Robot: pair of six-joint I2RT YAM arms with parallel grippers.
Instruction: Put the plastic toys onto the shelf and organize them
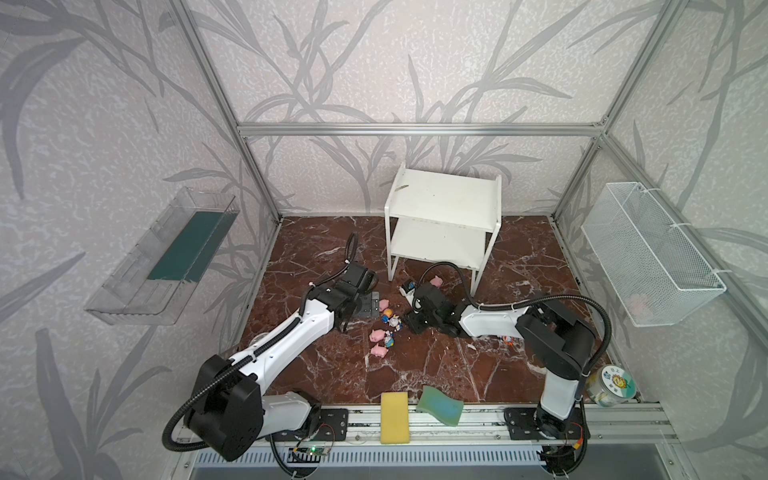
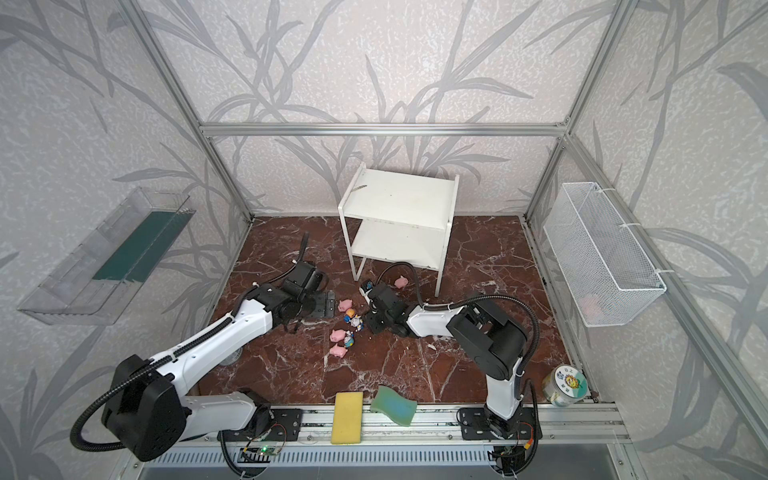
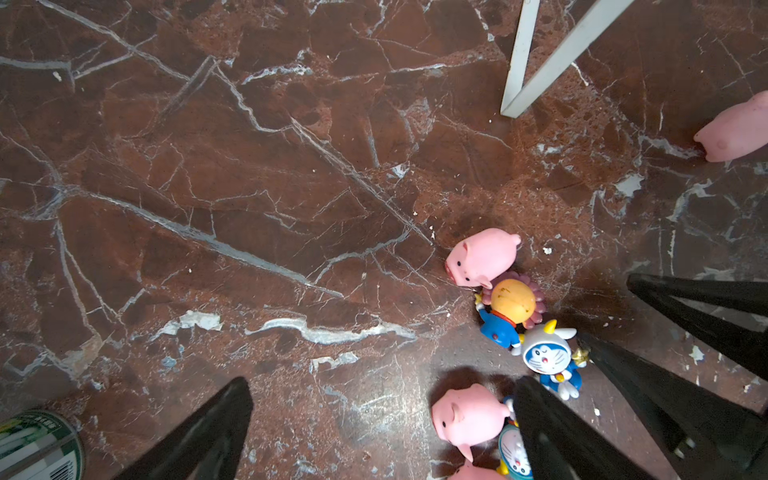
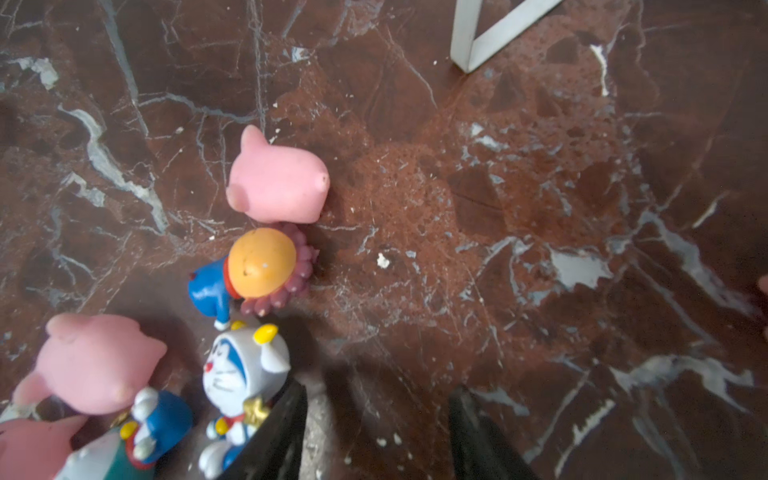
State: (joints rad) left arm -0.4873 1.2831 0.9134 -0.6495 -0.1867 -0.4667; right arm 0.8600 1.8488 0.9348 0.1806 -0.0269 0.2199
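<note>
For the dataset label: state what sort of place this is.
Probably a robot test cell: aluminium frame with wallpapered panels, left arm and right arm bolted to a front rail, toys near a small shelf.

Soft, even light; faint shadows; right wrist view blurs near the fingers (image 4: 274,449); top views bow outward.

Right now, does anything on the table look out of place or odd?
Yes. The green sponge lies askew, partly over the front rail. The orange-headed figurine seems tipped onto its side. One pig sits apart from the rest, near a leg of the shelf.
</note>
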